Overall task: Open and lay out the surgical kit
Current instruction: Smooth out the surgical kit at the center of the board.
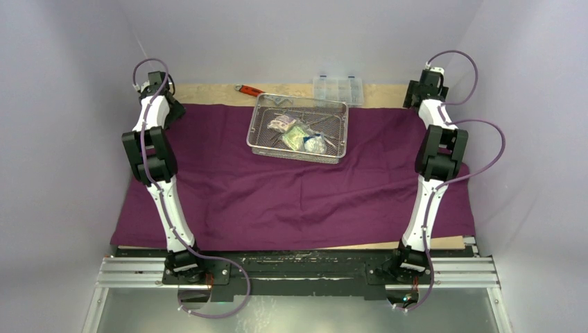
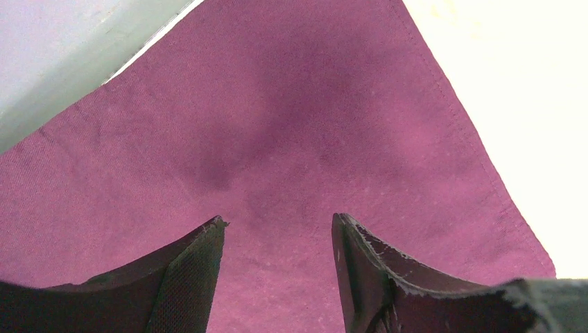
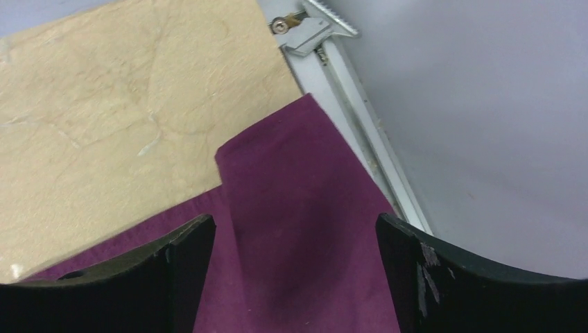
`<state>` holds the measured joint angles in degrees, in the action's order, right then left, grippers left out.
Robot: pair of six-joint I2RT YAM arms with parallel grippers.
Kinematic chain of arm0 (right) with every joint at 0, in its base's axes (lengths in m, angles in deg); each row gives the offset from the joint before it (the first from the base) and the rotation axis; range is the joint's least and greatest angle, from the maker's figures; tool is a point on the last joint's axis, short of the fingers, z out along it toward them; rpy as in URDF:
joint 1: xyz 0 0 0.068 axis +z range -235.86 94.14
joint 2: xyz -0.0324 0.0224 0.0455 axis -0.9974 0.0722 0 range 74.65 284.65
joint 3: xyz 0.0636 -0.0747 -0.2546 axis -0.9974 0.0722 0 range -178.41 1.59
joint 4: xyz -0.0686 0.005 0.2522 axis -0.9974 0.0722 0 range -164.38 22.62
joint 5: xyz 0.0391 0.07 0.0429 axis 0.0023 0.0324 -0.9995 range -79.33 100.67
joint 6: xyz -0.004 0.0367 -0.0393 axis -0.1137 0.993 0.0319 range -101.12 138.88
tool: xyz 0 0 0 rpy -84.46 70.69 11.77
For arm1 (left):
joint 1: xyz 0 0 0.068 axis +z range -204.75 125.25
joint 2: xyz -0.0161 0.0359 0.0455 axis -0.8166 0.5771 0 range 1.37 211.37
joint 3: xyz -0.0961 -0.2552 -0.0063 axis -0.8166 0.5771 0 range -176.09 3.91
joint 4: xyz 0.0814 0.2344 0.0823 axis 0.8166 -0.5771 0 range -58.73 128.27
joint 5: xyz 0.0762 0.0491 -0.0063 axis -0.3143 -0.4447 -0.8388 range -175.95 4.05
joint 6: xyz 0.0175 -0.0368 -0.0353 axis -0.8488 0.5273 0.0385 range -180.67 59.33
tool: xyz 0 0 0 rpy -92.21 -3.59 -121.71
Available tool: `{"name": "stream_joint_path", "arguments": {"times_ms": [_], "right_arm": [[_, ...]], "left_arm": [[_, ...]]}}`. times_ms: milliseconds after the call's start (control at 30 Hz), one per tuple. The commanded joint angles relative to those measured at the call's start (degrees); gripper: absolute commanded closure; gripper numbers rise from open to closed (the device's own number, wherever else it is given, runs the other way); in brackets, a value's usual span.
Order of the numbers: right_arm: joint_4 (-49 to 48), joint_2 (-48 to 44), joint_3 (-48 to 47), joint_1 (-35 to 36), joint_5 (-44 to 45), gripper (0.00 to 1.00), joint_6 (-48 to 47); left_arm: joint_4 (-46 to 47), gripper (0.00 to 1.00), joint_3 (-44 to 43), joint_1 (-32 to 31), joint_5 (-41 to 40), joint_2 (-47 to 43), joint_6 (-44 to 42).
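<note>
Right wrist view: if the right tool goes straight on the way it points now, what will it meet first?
Most likely the purple cloth: its folded corner lies straight ahead between the open fingers of the right tool, with nothing in front of it. How far, I cannot tell.

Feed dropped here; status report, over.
Open, empty: left end effector, right end effector. Spread cloth bears mesh tray, not yet unpacked. Nothing blocking.

The top camera looks down from high over the near edge of the purple cloth (image 1: 305, 187) and sees all of it. Each wrist camera looks down from very close at one far corner of that cloth.
</note>
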<state>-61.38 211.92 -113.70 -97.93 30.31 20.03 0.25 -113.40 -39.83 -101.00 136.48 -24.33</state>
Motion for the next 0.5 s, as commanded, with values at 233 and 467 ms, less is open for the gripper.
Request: {"name": "stream_joint_path", "arguments": {"times_ms": [233,467], "right_arm": [[3.51,3.51,-7.76,-0.05,-16.81,0.18,2.33],[5.44,5.64,-7.63,-0.05,-19.04,0.25,9.33]], "left_arm": [[-0.85,0.43,-0.89,-0.17,-2.23,-4.28,-2.65],[-1.69,0.43,-0.81,-0.18,-2.45,-4.47,-3.13]]}}
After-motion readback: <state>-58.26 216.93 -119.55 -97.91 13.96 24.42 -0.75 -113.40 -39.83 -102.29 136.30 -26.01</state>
